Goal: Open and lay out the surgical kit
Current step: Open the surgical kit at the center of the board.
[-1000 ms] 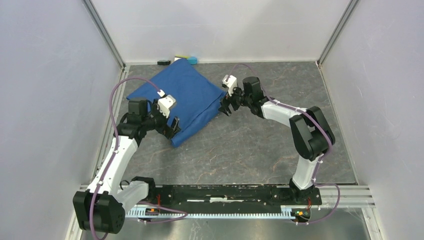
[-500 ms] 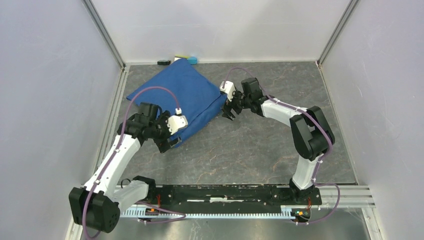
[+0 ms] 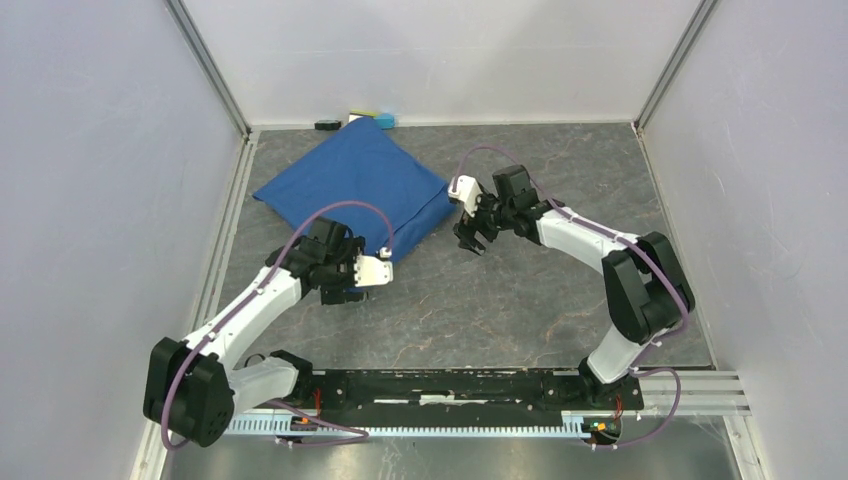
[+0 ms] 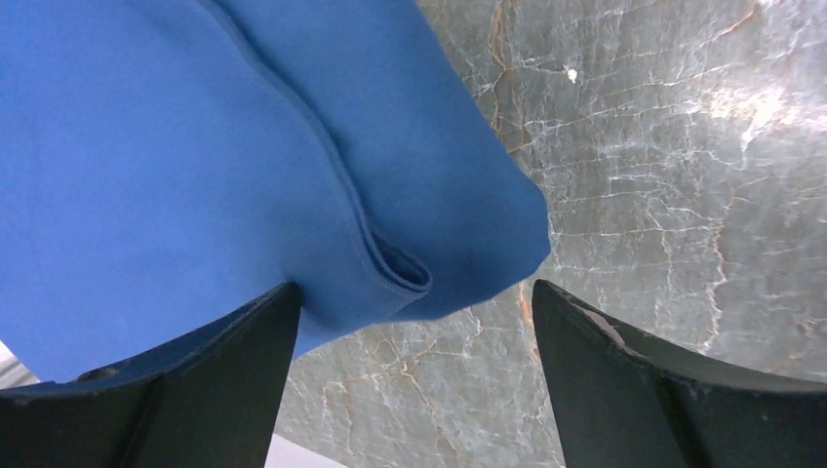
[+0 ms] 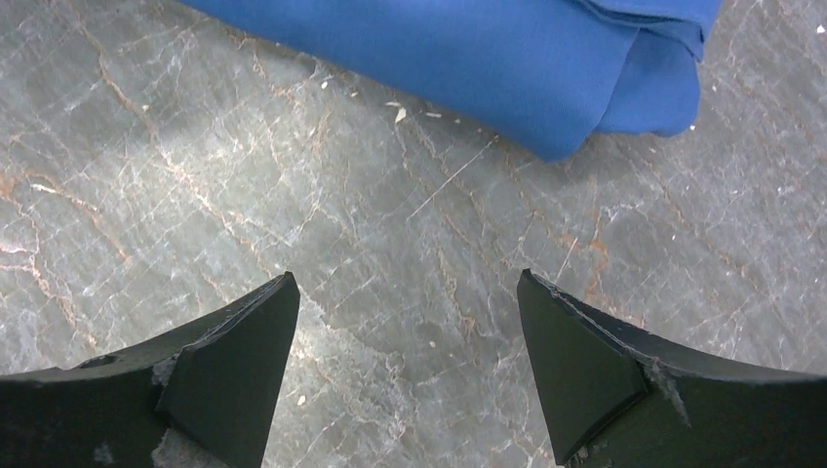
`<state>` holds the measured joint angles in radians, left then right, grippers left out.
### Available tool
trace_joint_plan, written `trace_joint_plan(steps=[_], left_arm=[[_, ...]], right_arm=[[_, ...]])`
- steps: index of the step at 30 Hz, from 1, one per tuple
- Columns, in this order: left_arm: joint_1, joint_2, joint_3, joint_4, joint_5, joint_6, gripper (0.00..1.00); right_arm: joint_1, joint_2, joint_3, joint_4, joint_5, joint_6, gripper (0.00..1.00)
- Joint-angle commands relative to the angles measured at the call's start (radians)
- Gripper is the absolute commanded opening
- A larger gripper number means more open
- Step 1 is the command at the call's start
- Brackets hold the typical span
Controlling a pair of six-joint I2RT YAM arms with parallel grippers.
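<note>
Your left end effector (image 4: pixel 412 286) has its two dark fingers (image 4: pixel 215 370) spread wide, at 7 and 5 o'clock. The blue cloth wrap (image 4: pixel 195 146) fills the view from 8 to 12 o'clock, and its folded, hemmed corner ends in the gap between them. Grey veined counter (image 4: pixel 683 146) shows from 1 to 6 o'clock.

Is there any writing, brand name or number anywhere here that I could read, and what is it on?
There is no readable text in any of the views.
blue wrap: plain cloth, no label or print showing.
small blocks by the back wall: too small to tell whether they carry any marking.
black rail at the near edge: pale marks, too blurred to read.
</note>
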<state>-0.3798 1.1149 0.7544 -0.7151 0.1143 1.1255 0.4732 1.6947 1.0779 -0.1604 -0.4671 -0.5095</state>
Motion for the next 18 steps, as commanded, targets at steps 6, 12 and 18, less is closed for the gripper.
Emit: trace_joint_plan(steps=[6,12,18], left_arm=[[-0.109,-0.009,-0.101,0.236,-0.074,0.03,0.72],[-0.18,-0.002,-0.126,0.3,-0.092,0.006,0.44],[-0.257,0.02,-0.119,0.309,-0.062,-0.048,0.24]], right_arm=[[-0.001,-0.125,-0.079,-0.016,0.073,-0.024,0.9],[-0.001,-0.181,-0.125,-0.015,0.104,-0.029,0.9],[-0.011,-0.233,-0.166,0.01,0.151,-0.031,0.91]])
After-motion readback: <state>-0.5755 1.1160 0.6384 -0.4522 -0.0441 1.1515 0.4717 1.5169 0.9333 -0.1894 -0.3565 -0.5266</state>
